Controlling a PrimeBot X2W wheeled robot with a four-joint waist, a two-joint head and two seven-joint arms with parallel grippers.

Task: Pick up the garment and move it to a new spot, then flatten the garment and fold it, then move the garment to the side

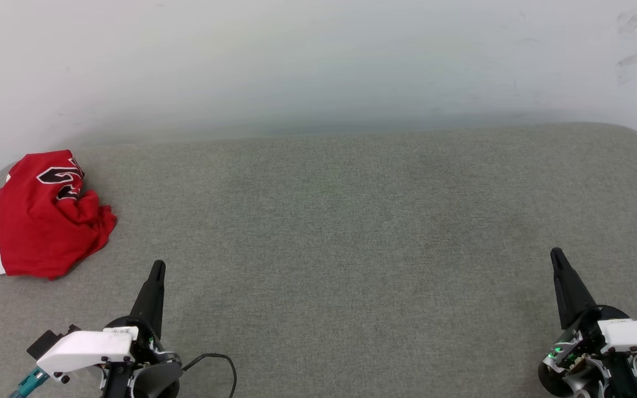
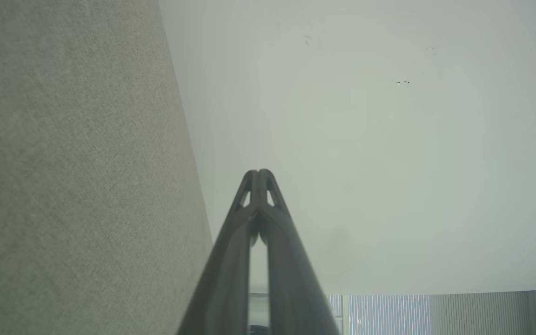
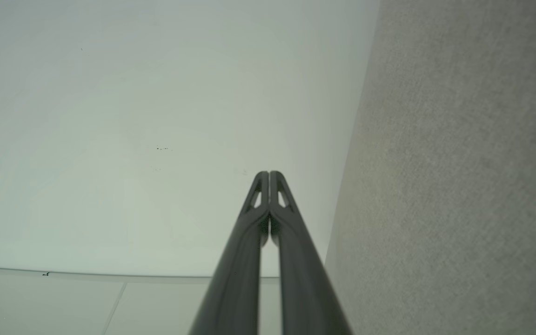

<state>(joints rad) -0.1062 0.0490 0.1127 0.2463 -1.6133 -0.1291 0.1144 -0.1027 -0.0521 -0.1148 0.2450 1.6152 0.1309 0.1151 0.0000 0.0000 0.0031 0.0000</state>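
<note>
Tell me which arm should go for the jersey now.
Left. The jersey lies crumpled at the left edge of the grey surface, just ahead of the shut left gripper. The right gripper, also shut, sits far across on the other side.

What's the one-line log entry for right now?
garment: crumpled, far left of grey surface, not held | left gripper: shut, empty, apart from garment | right gripper: shut, empty

The red garment (image 1: pixel 36 221) lies crumpled at the grey surface's far-left edge.
</note>
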